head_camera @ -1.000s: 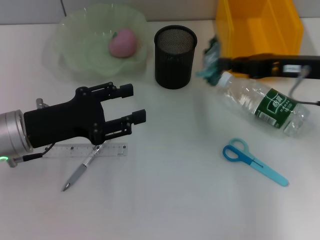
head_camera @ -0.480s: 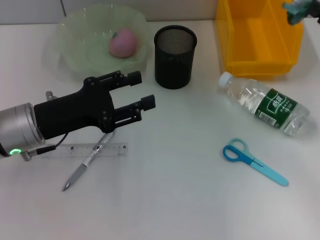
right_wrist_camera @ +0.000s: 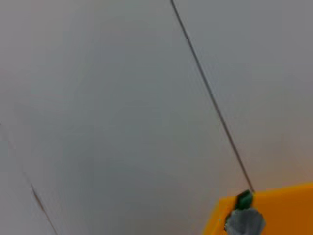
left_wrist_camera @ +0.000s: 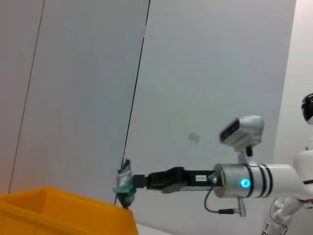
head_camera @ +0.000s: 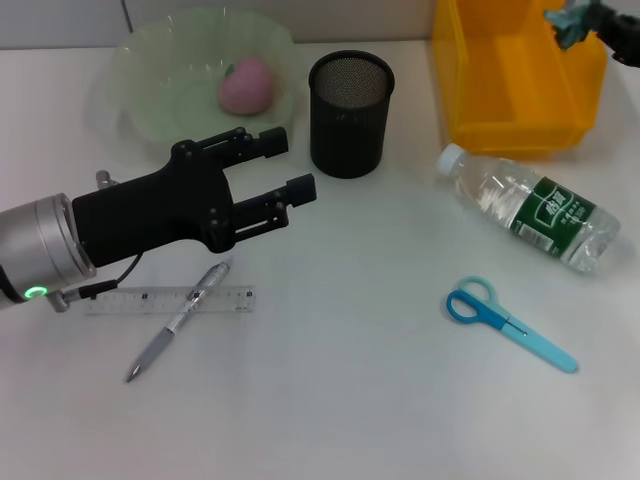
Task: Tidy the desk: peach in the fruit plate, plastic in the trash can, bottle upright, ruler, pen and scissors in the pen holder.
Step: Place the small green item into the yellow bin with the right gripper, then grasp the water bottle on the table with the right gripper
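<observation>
The pink peach (head_camera: 246,84) lies in the pale green fruit plate (head_camera: 150,115). My left gripper (head_camera: 290,163) hovers open and holds nothing, between the plate and the black mesh pen holder (head_camera: 350,100). In front of it on the table lie the clear ruler (head_camera: 170,299) and the grey pen (head_camera: 175,322), which crosses it. The bottle (head_camera: 530,207) lies on its side at the right, with the blue scissors (head_camera: 508,322) in front of it. My right gripper (left_wrist_camera: 135,182) is shut on the teal crumpled plastic (head_camera: 568,20) above the far right corner of the yellow trash can (head_camera: 515,75).
A grey wall stands behind the table. The right arm (left_wrist_camera: 234,182) stretches out level over the bin's rim (left_wrist_camera: 63,205). White tabletop (head_camera: 350,380) spreads between the pen and the scissors.
The right gripper carried the plastic from beside the bottle's cap up to the bin's far right corner. The left gripper moved slightly toward the pen holder.
</observation>
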